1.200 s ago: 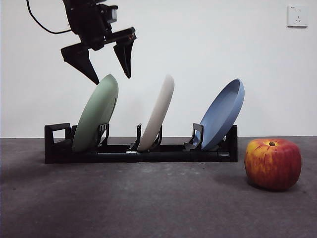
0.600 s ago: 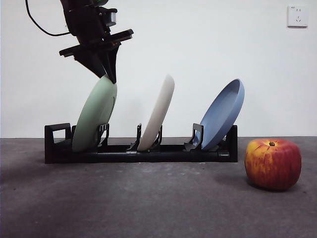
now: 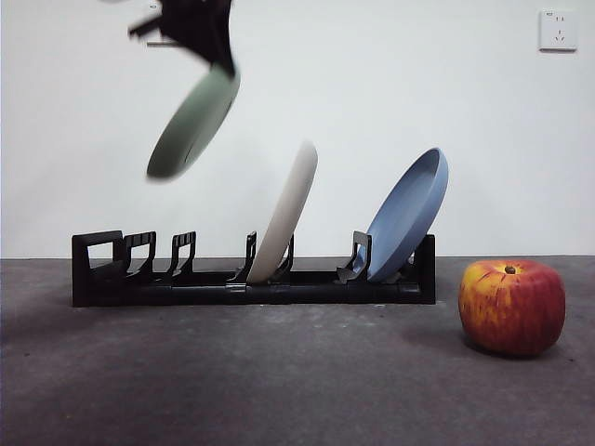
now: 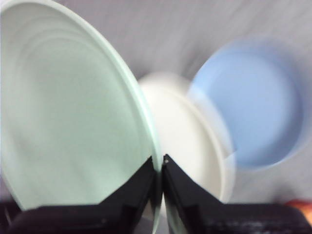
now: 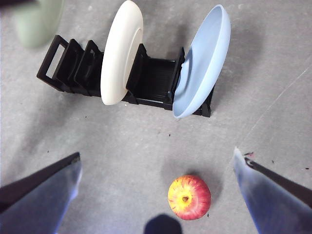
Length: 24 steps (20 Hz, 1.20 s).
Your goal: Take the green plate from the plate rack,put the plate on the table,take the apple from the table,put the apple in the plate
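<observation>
My left gripper (image 3: 221, 58) is shut on the rim of the green plate (image 3: 193, 121) and holds it tilted in the air above the handle end of the plate rack (image 3: 251, 279). The left wrist view shows the jaws pinching the green plate's edge (image 4: 73, 112). The rack's end slots are bare. The apple (image 3: 511, 307) sits on the table (image 3: 279, 381) to the right of the rack; it also shows in the right wrist view (image 5: 189, 197). My right gripper (image 5: 156, 195) is open, high above the apple.
A cream-white plate (image 3: 286, 212) and a blue plate (image 3: 407, 216) lean in the rack's middle and right slots. A wall socket (image 3: 558, 30) is on the white wall behind.
My left gripper closed on the green plate's rim and lifted it up out of the rack. The rack with its two other plates shifted slightly left.
</observation>
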### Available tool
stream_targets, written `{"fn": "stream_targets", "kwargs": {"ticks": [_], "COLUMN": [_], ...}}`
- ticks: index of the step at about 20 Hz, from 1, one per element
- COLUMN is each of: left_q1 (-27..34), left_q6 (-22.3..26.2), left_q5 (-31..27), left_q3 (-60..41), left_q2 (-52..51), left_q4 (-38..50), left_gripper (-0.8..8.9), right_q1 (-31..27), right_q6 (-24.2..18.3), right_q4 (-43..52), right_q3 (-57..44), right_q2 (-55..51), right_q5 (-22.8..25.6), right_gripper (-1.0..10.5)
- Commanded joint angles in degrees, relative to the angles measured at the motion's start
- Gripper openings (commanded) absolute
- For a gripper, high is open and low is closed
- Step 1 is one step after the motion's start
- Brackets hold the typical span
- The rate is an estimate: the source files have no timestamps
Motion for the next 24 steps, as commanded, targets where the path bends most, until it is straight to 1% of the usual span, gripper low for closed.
{"fn": "stream_targets", "kwargs": {"ticks": [1, 5, 8, 11, 12, 13, 14, 17, 19, 22, 24], "left_q1": [-1.5, -3.7, -5.0, -8.5, -9.8, -11.6, -14.0, -21.3, -25.9, -30.8, -33.4], "left_q6": [0.7, 1.7, 1.8, 2.5, 3.0, 3.5, 4.4, 3.7, -0.8, -9.0, -13.1], "left_q5": [0.6, 0.3, 0.1, 0.0, -0.8, -3.1, -6.4, -15.1, -20.2, -22.6, -24.8], "left_q3": [10.2, 28.1, 29.8, 26.2, 23.5, 19.3, 13.4, -5.6, -19.2, -36.0, -45.0], "left_q2": [0.1, 0.0, -4.7, -12.2, -15.0, -18.7, -23.1, -35.7, -44.1, -52.1, -53.6], "left_q4": [-3.2, -11.9, -12.2, -12.4, -12.4, -12.4, -12.4, -12.4, -12.4, -12.4, -12.4], "left_gripper": [-0.09, -0.09, -0.09, -0.09, -0.09, -0.09, -0.09, -0.09, -0.09, -0.09, -0.09], "right_q1": [0.1, 0.0, 0.0, 0.0, 0.0, 0.0, 0.0, 0.0, 0.0, 0.0, 0.0], "right_q6": [0.2, 0.2, 0.2, 0.1, 0.1, -0.1, -0.4, -0.4, -0.4, -0.4, -0.4], "right_q4": [0.5, 1.0, 2.0, 2.0, 2.0, 2.0, 2.0, 2.0, 2.1, 2.0, 2.0], "right_q3": [0.2, 0.2, 0.2, 0.2, 0.2, 0.2, 0.2, 0.2, 0.2, 0.2, 0.2], "right_q2": [0.2, 0.2, 0.2, 0.2, 0.2, 0.2, 0.2, 0.2, 0.2, 0.2, 0.2], "right_q5": [0.0, 0.0, 0.0, 0.0, 0.0, 0.0, 0.0, 0.0, 0.0, 0.0, 0.0], "right_gripper": [6.9, 6.9, 6.9, 6.9, 6.9, 6.9, 6.9, 6.9, 6.9, 6.9, 6.9]}}
